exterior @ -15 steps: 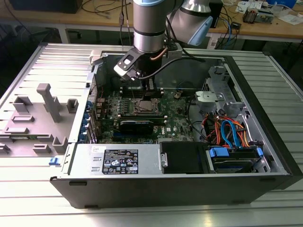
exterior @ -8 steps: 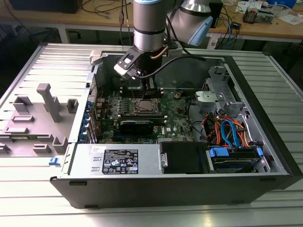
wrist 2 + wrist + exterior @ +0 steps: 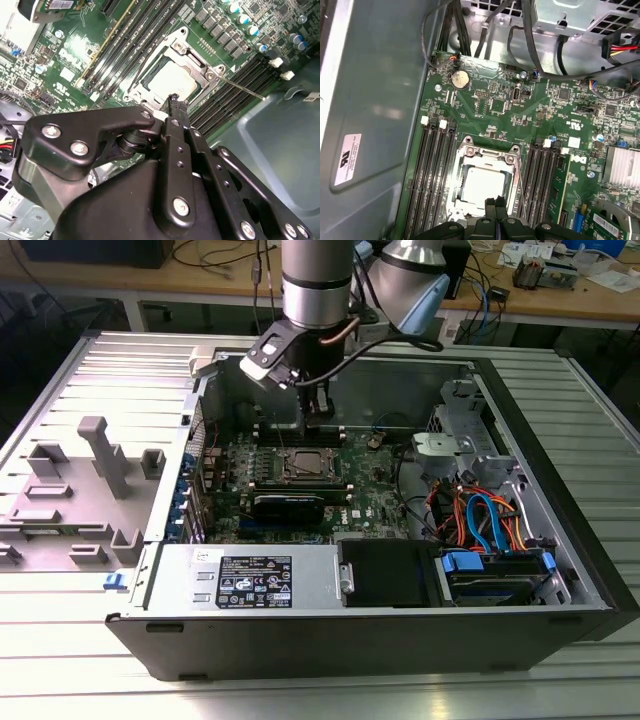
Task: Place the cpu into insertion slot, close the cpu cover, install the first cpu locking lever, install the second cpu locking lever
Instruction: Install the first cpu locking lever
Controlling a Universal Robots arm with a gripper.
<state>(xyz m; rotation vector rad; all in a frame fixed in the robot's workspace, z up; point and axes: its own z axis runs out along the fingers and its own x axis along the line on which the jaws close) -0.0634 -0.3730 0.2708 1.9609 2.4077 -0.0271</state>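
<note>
We see an open computer case (image 3: 350,640) on a ribbed metal table (image 3: 300,702). Its green motherboard (image 3: 495,105) carries a coin battery (image 3: 459,78) and black memory slots (image 3: 432,170). Orange and blue cables (image 3: 485,520) bunch toward the exterior view's right, and grey plastic fixtures (image 3: 100,455) stand at its left.

Bright, even light from above, with glare on the cpu (image 3: 485,186).

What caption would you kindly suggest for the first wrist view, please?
Shut tool poised over the seated cpu on the green motherboard.
</note>
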